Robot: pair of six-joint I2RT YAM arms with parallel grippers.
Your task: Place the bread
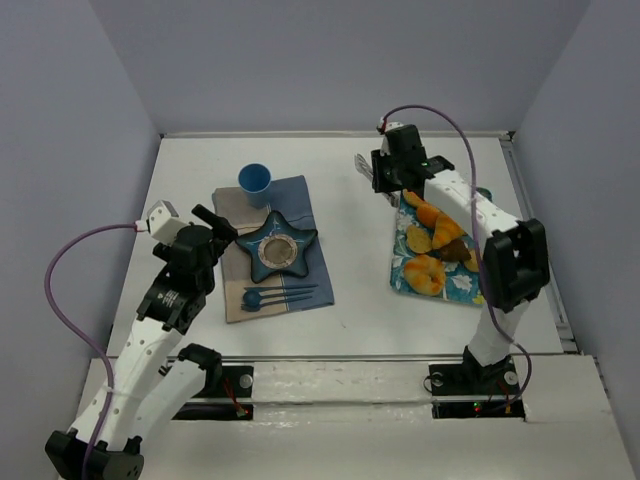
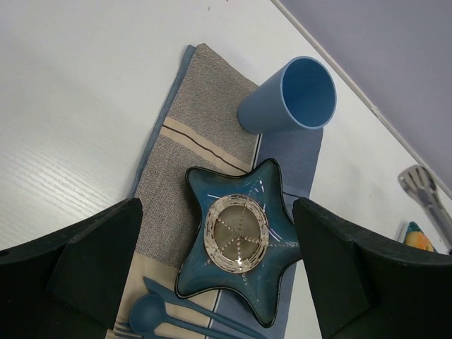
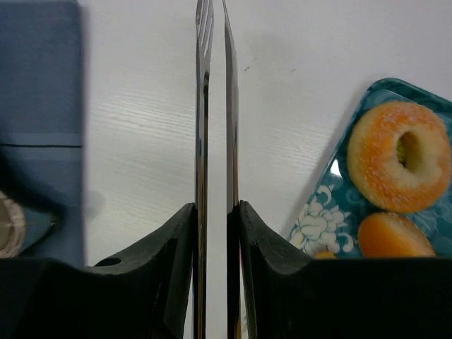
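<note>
Several breads lie on a floral teal tray [image 1: 403, 262] at the right: a sugared doughnut [image 1: 425, 274], a bun [image 1: 418, 238] and a croissant [image 1: 432, 213]. The right wrist view shows a ring doughnut [image 3: 399, 155] and a bun [image 3: 395, 236] on the tray [image 3: 318, 212]. My right gripper [image 1: 380, 178] is shut on metal tongs [image 3: 214, 106], held over bare table left of the tray; the tongs hold nothing. A blue star-shaped plate [image 1: 280, 250] sits empty on a placemat. My left gripper [image 2: 219, 272] is open and empty above the placemat's left edge.
A blue cup [image 1: 254, 180] stands on the placemat [image 1: 300, 200] behind the plate. A blue spoon and fork [image 1: 275, 295] lie at the placemat's front. Walls close the table at back and sides.
</note>
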